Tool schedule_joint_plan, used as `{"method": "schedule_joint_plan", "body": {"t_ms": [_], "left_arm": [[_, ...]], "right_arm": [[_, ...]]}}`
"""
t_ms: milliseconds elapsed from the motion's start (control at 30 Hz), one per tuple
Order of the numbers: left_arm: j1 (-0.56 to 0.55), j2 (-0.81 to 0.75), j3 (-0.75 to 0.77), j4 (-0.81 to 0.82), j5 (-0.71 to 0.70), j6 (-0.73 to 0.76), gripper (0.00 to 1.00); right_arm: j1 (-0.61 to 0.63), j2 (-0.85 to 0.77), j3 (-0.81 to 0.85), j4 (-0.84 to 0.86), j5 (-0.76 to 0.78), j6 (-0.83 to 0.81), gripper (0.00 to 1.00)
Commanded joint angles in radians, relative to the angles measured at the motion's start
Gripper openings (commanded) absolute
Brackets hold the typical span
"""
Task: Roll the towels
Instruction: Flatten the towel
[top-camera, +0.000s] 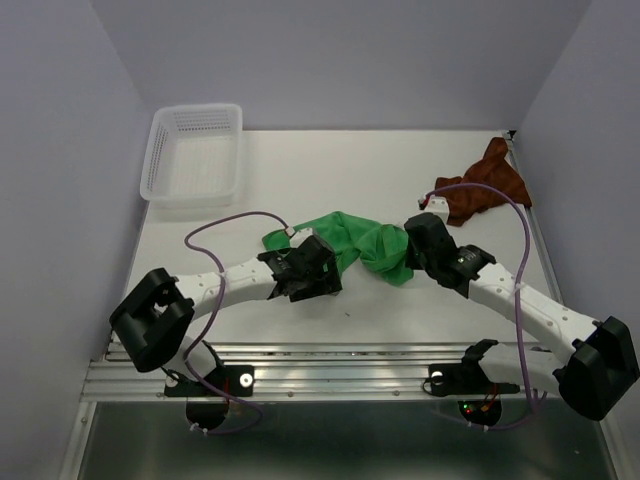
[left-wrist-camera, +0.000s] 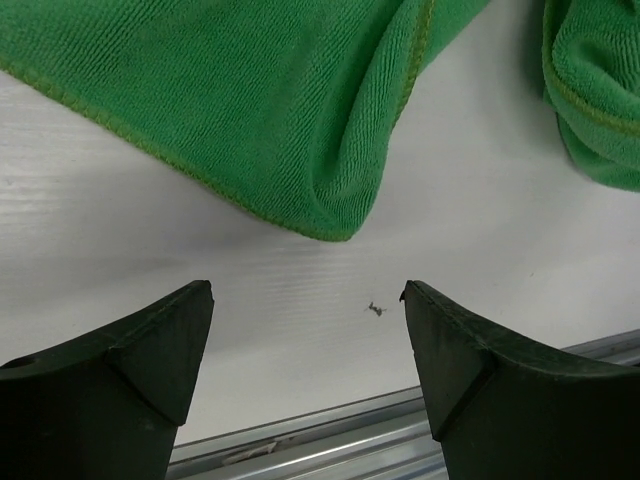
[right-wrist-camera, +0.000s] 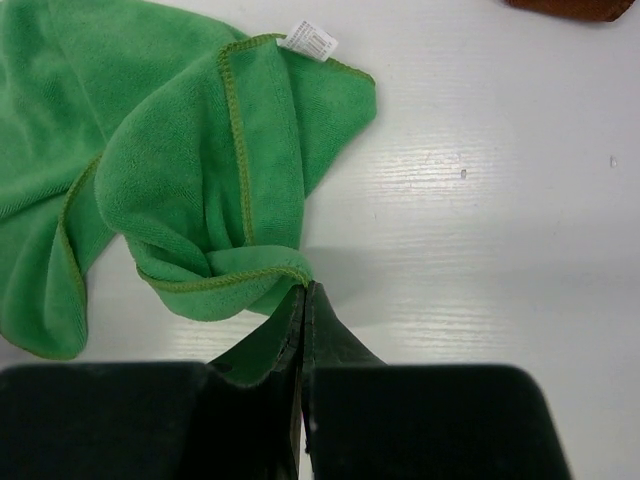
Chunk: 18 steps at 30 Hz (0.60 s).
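The green towel (top-camera: 360, 245) lay crumpled in the middle of the table (top-camera: 400, 170), between the two arms. The right gripper (right-wrist-camera: 303, 290) was closed tightly on a fold at the right end of this towel. The left gripper (left-wrist-camera: 307, 295) stood wide open on the near side of the towel's left part, not touching it and holding nothing. The brown towel (top-camera: 485, 190) lay bunched at the far right edge, and a white basket (top-camera: 157, 160) stood in the far left corner.

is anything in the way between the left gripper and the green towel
Nothing visible. The left gripper is open over bare table, and the green towel has its folded edge just ahead of the fingertips, with only white surface between.
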Motion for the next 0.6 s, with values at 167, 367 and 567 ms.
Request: {"method": "schedule_joint_plan", "body": {"t_ms": [167, 367, 567], "left_arm": [[-0.031, 0.126, 0.114, -0.039, -0.062, -0.069, 0.83], [-0.046, 0.203, 0.143, -0.075, -0.072, -0.115, 0.70], [-0.054, 0.243, 0.200, -0.157, -0.126, -0.175, 0.68]], "right_arm": [[-0.014, -0.019, -0.025, 0.015, 0.004, 0.017, 0.01], [-0.014, -0.025, -0.037, 0.020, 0.003, 0.026, 0.01], [-0.014, -0.028, -0.053, 0.023, 0.009, 0.023, 0.01]]}}
